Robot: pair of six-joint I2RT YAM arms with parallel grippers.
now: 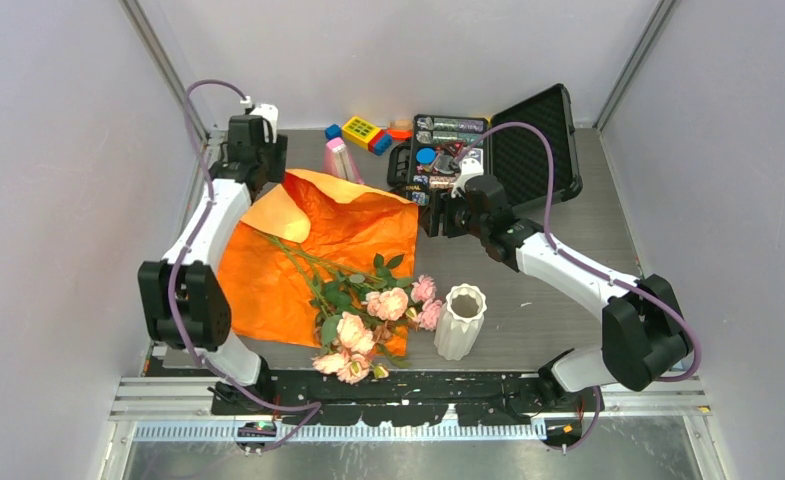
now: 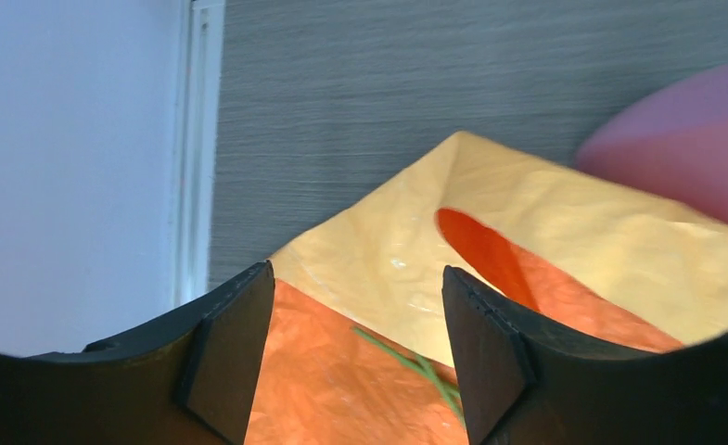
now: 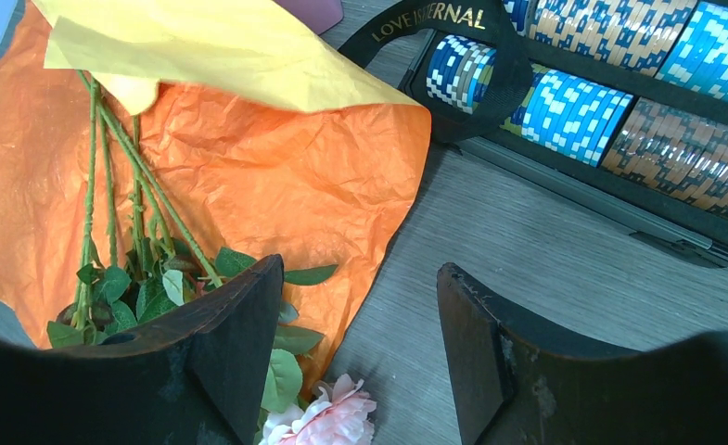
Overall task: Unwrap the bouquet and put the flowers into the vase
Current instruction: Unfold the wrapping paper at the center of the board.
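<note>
The orange paper (image 1: 268,270) lies spread flat on the desk (image 1: 558,290). The flowers (image 1: 368,310) lie across it, stems toward its far side, blooms over its near edge. The vase (image 1: 460,322) stands upright just right of its near corner. The left tool (image 2: 358,278) hangs over its far left corner, spread and empty; the right tool (image 3: 360,278) hovers by its right edge, spread wide, gripping nothing

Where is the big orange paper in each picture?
Top external: the orange paper lies left of centre, under the flowers.
Left wrist: the paper spans the lower middle and right, pale flap folded over.
Right wrist: the paper covers the left half.
Shared landmark: the green stems lying on it, seen in all three.
</note>
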